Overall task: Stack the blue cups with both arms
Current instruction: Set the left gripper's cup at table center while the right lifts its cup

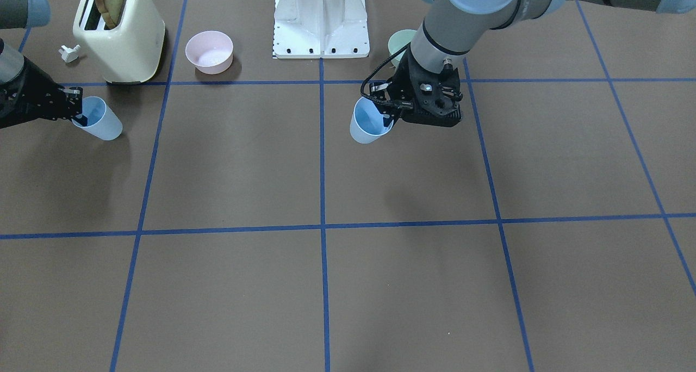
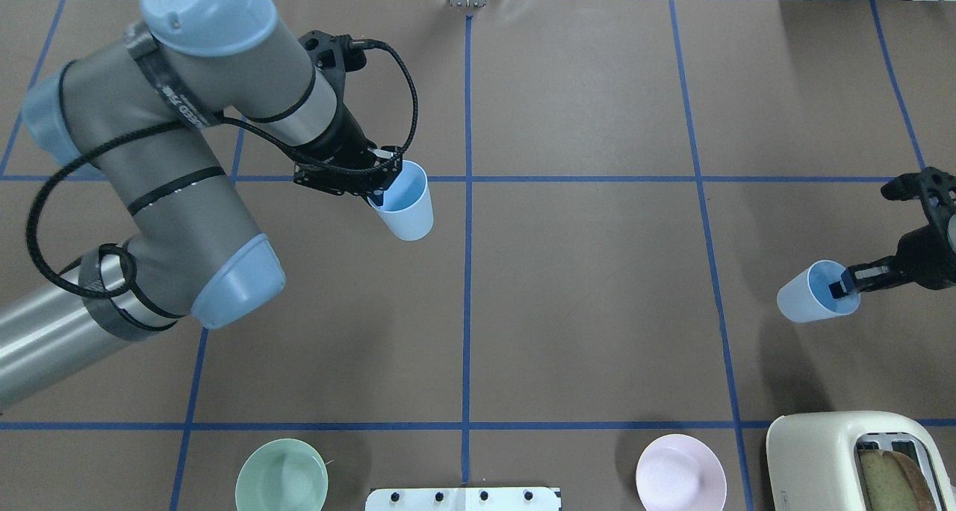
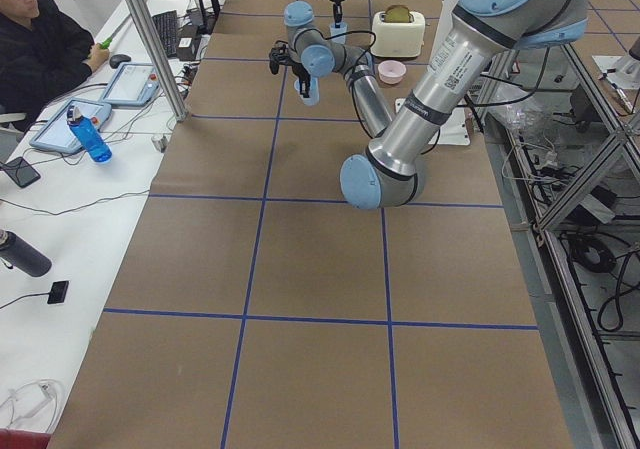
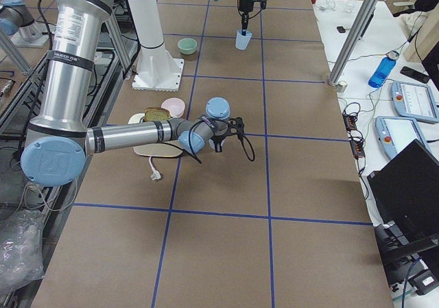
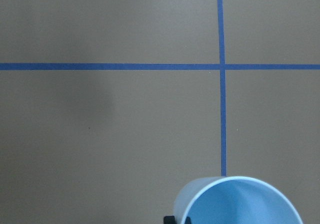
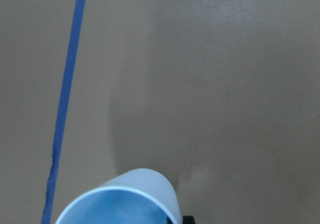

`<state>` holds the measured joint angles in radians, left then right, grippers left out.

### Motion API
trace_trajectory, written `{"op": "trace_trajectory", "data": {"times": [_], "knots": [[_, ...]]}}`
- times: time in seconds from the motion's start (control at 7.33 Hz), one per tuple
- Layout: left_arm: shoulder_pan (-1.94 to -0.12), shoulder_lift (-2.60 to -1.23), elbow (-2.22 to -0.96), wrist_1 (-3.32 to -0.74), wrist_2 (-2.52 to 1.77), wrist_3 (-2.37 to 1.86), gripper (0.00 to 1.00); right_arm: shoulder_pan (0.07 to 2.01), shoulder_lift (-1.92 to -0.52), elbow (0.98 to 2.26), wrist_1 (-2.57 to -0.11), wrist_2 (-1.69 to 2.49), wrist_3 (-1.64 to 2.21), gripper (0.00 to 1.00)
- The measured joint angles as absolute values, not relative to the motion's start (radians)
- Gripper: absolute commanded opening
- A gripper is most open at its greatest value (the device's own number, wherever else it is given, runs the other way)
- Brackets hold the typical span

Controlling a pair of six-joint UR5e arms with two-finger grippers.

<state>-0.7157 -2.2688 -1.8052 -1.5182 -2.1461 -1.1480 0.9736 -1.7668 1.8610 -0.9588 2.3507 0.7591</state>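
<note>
— Blue cups (image 1: 370, 126) (image 1: 102, 123): which step is shown?

— Transport, by my reading. The left end effector (image 2: 385, 187) is clenched on the rim wall of the left cup (image 2: 409, 214), one finger inside and one outside. The right end effector (image 2: 846, 285) grips the right cup (image 2: 810, 299) the same way. Each cup hangs roughly mouth-up just below its fingers and, judging by the offset shadows, clear of the counter (image 2: 582, 309).

— Where over the counter?

— The left cup is just to the robot's left of the centre tape line, about midway between the robot-side edge and the operators' edge. The right cup is well apart from it toward the robot's right, away from every corner. Toaster (image 2: 821, 451), pink bowl (image 2: 680, 472) and green bowl (image 2: 281, 477) sit along the robot-side edge.

— And the next move?

— Probably bringing the cups together, one above the other with axes aligned, then lowering. The finger inside the lower cup's rim may block nesting, so that cup likely needs setting down and releasing first.
</note>
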Motion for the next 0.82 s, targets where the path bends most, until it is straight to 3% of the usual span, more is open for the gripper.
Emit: {"op": "trace_trajectory", "data": {"times": [0.82], "knots": [[-0.546,-2.338,-1.573,-1.716,-1.940,-1.279,0.00,1.176,-1.309,1.851,-1.585,2.411,0.546,0.00]]}}
